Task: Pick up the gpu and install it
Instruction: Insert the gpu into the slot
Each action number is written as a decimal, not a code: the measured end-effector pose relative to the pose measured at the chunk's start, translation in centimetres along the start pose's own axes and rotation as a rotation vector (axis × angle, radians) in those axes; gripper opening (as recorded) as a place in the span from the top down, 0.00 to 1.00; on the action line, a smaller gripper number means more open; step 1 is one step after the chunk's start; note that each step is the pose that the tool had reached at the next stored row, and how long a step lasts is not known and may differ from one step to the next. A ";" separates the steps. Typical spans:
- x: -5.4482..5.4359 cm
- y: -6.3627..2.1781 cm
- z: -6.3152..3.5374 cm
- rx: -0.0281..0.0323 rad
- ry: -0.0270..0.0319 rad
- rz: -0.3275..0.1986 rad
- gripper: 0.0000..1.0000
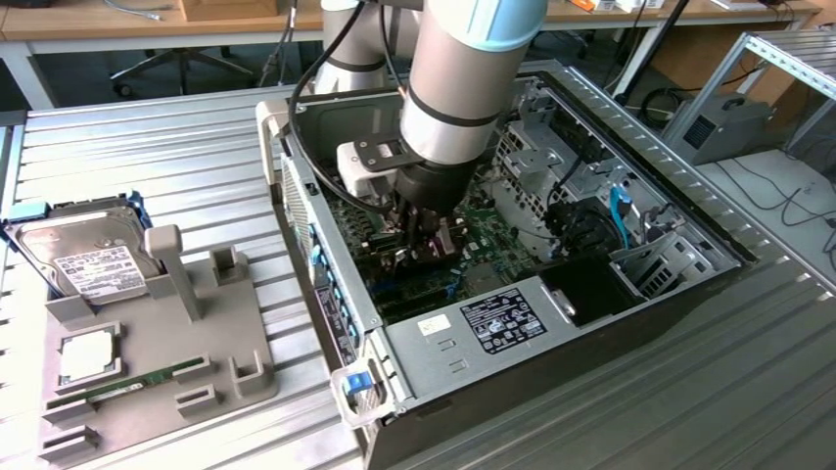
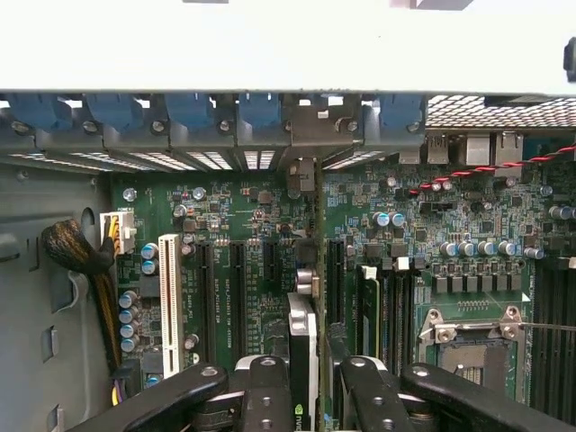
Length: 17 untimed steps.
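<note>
Gripper [image 2: 308,382]: I see it clenched on the gpu [image 2: 303,337], held edge-on.
Position: over motherboard [image 2: 243,225] slots, 6 o'clock from rear brackets in the wrist view.
Case [image 1: 679,294]: open.

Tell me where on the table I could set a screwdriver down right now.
Free: the ribbed table behind the grey fixture, and the stretch at the exterior view's right of the open computer case. Crowded: inside the case, where the hand holds the gpu over the motherboard.

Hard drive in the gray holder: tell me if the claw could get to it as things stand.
Probably not at once. The claw is down inside the computer case, shut on the gpu above the motherboard. The hard drive stands outside, uncovered from above.
</note>
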State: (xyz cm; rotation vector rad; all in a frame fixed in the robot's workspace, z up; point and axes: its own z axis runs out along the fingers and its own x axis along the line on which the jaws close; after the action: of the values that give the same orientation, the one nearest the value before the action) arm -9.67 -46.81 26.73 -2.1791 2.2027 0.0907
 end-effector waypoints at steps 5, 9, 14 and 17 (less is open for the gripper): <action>0.0 0.00 0.05 0.0001 -0.0002 0.000 0.73; 0.0 0.00 0.06 0.0000 0.0000 0.000 0.73; 0.0 0.00 0.13 -0.0001 0.0001 0.000 0.73; 0.0 0.00 0.18 -0.0001 0.0001 0.000 0.73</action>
State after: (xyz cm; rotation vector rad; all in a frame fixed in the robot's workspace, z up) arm -9.67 -46.81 26.55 -2.1793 2.2028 0.0906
